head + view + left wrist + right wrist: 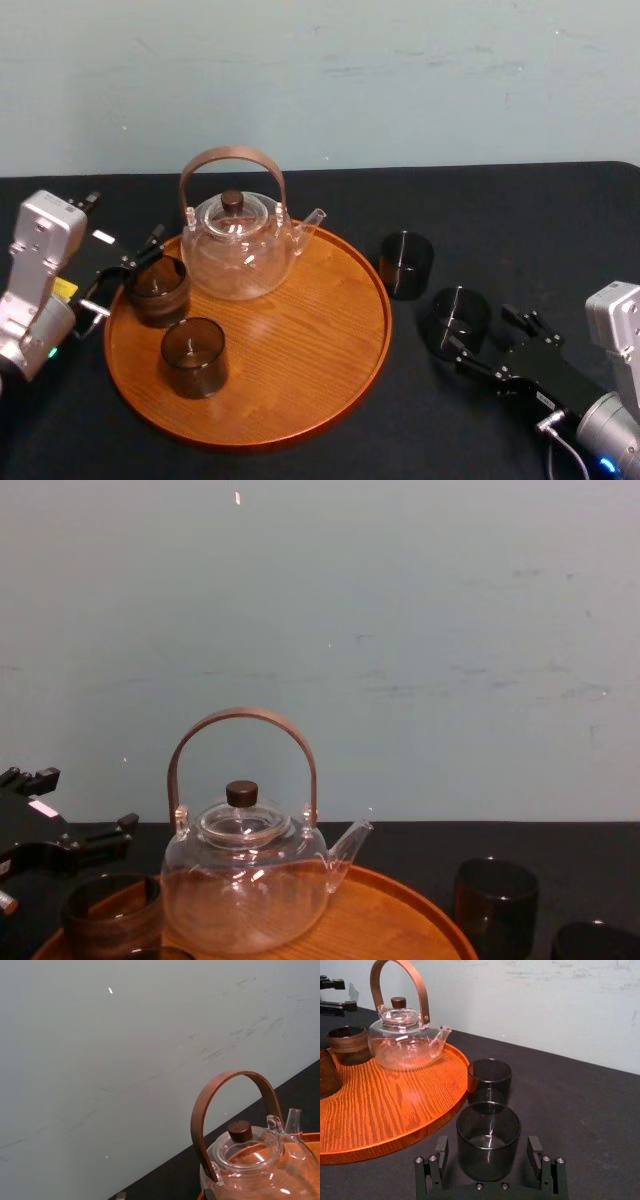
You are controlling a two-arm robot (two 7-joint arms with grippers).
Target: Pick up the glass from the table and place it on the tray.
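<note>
1. Right claw (488, 1149) lies closest to the right wrist camera. Its fingers are spread to either side of the glass (488, 1130), with a sliver of gap at each pad, so nothing is clamped yet.
2. The glass stands upright on the black bench (580, 1110), off the right side of the tray (395, 1105). A second glass (489, 1080) stands just beyond it, farther from the robot and nearer the rim.
3. The claw appears to sit low and level so the pads can meet the straight wall below the lip, where a squeeze should hold best. Closing looks like the step in hand.
4. Left claw (125, 270) rests at the tray's left edge with its fingers apart, beside a banded glass (157, 288). It looks idle there, clear of the right arm's path. I cannot tell whether it touches that glass.
5. The teapot (238, 245) takes the back of the tray and a plain glass (193, 355) the front left. That leaves bare wood toward the right, the likeliest landing spot.
6. The chest view cuts the task's glass down to a bit of rim at its lower right corner. The left wrist view looks up past the teapot's handle at the wall (125, 1060).
</note>
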